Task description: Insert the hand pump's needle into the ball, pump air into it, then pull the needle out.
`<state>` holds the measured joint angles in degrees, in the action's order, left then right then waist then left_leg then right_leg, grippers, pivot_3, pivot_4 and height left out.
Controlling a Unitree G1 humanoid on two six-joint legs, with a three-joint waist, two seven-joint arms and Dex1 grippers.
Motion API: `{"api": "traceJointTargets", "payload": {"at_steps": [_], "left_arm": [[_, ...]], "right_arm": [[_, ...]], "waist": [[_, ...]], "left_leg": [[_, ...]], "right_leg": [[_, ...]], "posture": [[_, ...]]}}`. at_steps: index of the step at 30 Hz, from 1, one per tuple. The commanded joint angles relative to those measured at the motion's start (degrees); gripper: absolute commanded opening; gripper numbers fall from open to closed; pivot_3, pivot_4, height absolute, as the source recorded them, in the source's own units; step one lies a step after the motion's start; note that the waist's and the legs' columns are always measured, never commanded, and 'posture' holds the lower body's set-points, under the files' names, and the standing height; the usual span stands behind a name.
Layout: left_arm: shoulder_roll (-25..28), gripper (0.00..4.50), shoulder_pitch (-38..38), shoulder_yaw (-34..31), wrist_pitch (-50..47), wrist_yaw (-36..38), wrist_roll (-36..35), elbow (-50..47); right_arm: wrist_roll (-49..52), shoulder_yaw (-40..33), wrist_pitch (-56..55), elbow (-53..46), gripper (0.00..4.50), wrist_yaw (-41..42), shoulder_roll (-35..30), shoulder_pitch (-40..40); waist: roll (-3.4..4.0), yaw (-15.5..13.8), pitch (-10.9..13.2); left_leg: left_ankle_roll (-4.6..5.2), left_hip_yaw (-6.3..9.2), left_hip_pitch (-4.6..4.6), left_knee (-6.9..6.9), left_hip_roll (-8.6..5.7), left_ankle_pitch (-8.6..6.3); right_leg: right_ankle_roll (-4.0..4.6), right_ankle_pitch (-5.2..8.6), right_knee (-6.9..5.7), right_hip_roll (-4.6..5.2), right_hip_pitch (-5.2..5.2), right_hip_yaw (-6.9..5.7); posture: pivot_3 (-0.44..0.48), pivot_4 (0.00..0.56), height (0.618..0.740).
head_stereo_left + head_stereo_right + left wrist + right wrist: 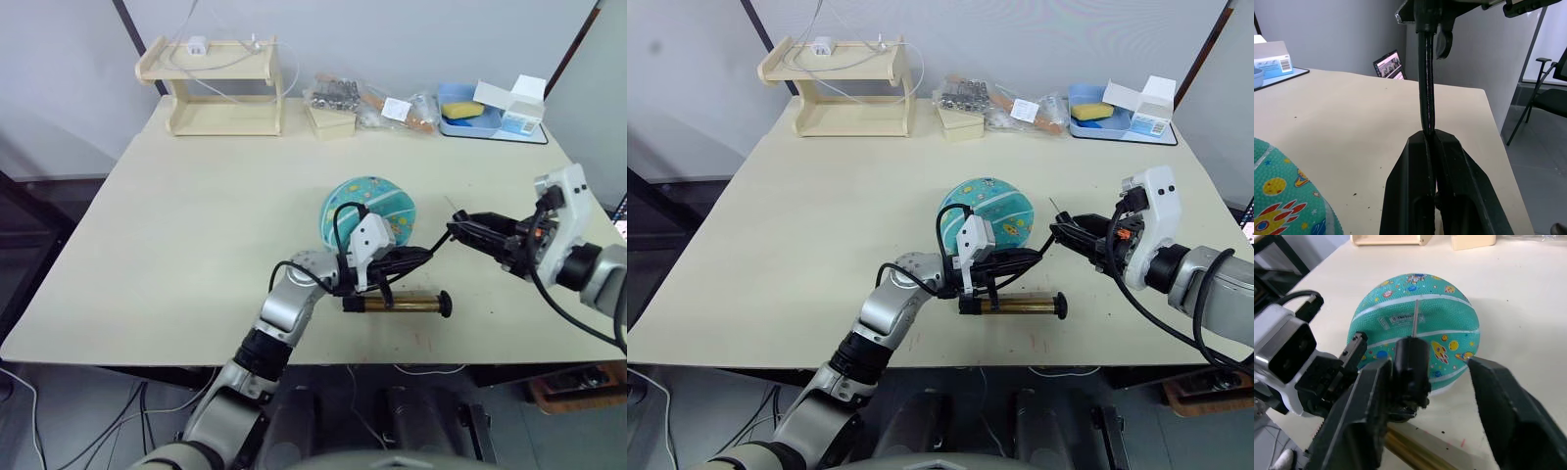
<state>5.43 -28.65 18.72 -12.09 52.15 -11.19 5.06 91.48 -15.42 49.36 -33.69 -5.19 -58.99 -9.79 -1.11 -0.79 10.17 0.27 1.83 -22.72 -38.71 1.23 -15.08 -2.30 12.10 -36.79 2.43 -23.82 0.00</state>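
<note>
While the needle [1416,318] is hanging in the air just short of the ball [1415,330], this is the moment to get the aim right, not to push. The ball sits near the middle of the table [176,225], a bit toward the front edge, and the hand pump [397,304] lies flat on the table just in front of it, with the handle end pointing to the robot's right.

The left gripper [1431,142] is clamped together on the black hose [1426,83], which runs up to the right gripper [1449,369]. That one looks open — fingers clearly spread in the right wrist view — with the needle's black fitting [1410,364] resting against one finger and the other finger well clear of it. So I'd say the fitting isn't firmly pinched yet.

What I'd do here:
- Close the right gripper on the fitting first, otherwise the needle will just fold sideways on contact.
- Line the needle up with the valve hole — I can't make out where it is; the white label patch [1403,320] is right under the tip.
- Go in straight along the needle's own axis, slowly.
- Keep some slack in the hose so the left gripper isn't tugging the tip off line.

Nothing is bracing the ball, so it could roll away.
</note>
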Motion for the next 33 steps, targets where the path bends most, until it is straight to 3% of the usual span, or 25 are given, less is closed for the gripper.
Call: {"api": "traceJointTargets", "payload": {"at_steps": [1,25,28,30,31,33], "left_arm": [[-0.3,0.0,-0.5,0.5,0.9,-0.3,-0.3,-1.8],[-0.1,0.0,-0.4,0.7,-0.1,-0.7,-0.5,-2.5],[-0.2,0.0,-0.6,0.7,-0.1,-0.8,-0.5,-2.3],[-0.1,0.0,-0.6,0.7,-0.3,-0.7,-0.6,-2.2],[0.0,0.0,-0.6,0.7,-0.3,-0.7,-0.6,-2.3],[0.2,0.0,-0.4,0.7,-0.9,-0.3,-1.0,-2.6]], "right_arm": [[0.6,-0.6,-0.4,-1.2,2.49,-0.6,0.3,-1.0],[0.3,-0.9,-0.9,-2.1,2.49,-2.8,2.7,-0.8],[0.0,-0.9,-0.9,-2.1,1.62,-2.7,3.0,-0.6],[0.0,-0.9,-0.8,-2.2,0.5,-2.6,3.2,-0.6],[0.0,-1.0,-0.8,-2.2,0.3,-2.6,3.2,-0.6],[0.2,-1.1,-0.8,-2.4,0.31,-2.5,3.1,-0.6]], "waist": [[0.0,0.0,0.0],[0.0,0.1,0.0],[0.0,0.1,0.0],[0.0,0.1,0.0],[0.0,0.1,0.0],[0.0,0.1,0.0]], "left_leg": [[0.0,0.0,0.0,0.0,0.0,0.0],[0.03,-0.02,0.0,0.0,0.0,-0.02],[0.03,-0.02,0.01,0.0,0.0,-0.02],[0.03,-0.02,-0.01,0.0,0.0,-0.02],[0.03,-0.03,-0.01,0.0,0.0,-0.02],[0.03,-0.03,-0.02,0.0,0.0,-0.02]], "right_leg": [[0.0,0.0,0.0,0.0,0.0,0.0],[0.0,0.0,-0.01,0.0,-0.02,0.02],[0.0,0.0,-0.02,0.0,-0.02,0.02],[0.0,0.0,-0.01,0.0,-0.02,0.02],[0.0,0.0,0.0,0.0,-0.02,0.03],[0.0,0.0,0.01,0.0,-0.02,0.03]], "posture": [[0.0,0.15,0.74],[0.0,0.15,0.74],[0.0,0.15,0.74],[0.0,0.15,0.74],[0.0,0.15,0.74],[0.0,0.15,0.74]]}}
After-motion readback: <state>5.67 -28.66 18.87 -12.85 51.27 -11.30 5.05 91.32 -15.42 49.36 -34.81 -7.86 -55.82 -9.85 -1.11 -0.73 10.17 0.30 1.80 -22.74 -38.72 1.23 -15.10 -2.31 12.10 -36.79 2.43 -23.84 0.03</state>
